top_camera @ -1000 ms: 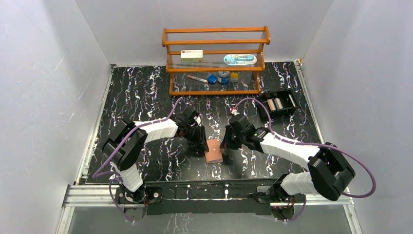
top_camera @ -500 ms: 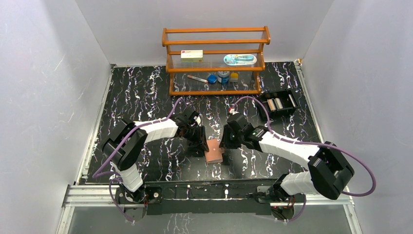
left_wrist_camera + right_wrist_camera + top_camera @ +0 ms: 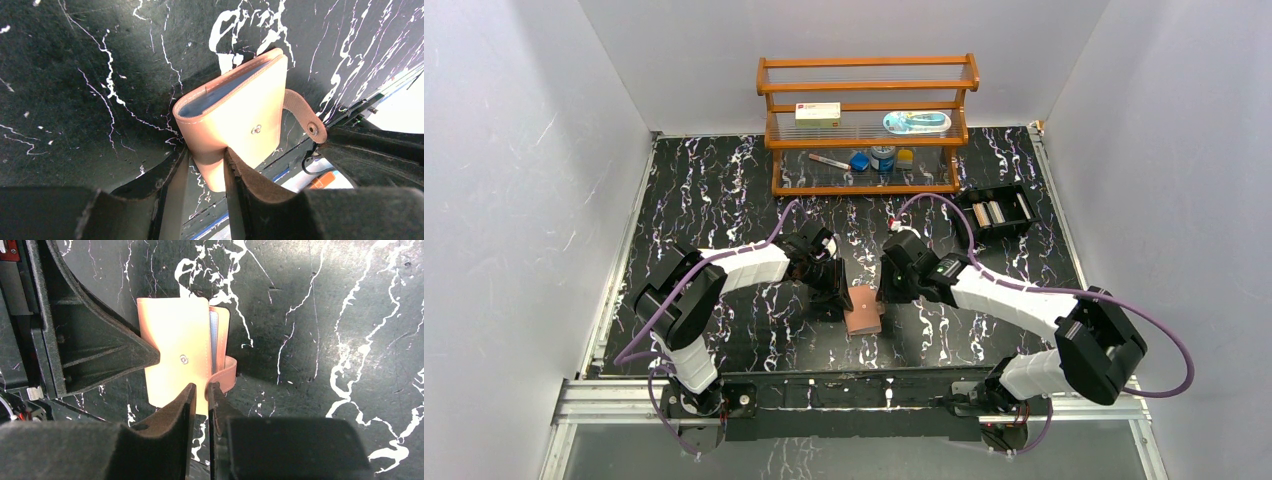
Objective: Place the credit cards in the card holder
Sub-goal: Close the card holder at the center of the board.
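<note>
The tan-pink card holder (image 3: 862,310) stands on edge on the black marbled table between both grippers. My left gripper (image 3: 205,167) is shut on its lower corner (image 3: 235,115), and the snap tab (image 3: 305,117) hangs loose. My right gripper (image 3: 201,392) is nearly shut at the snap tab, with bluish sleeves (image 3: 214,340) showing in the slightly parted fold. In the top view the left gripper (image 3: 834,298) and right gripper (image 3: 886,300) flank the holder. Whitish credit cards (image 3: 989,212) sit in a black tray at the back right.
The black compartment tray (image 3: 972,230) lies behind the right arm. A wooden shelf rack (image 3: 868,88) at the back holds a white box with a red label (image 3: 818,114) and small items. White walls enclose the table on three sides.
My right wrist has shifted slightly back and left while staying at the card holder. The left arm and the holder have barely moved.
</note>
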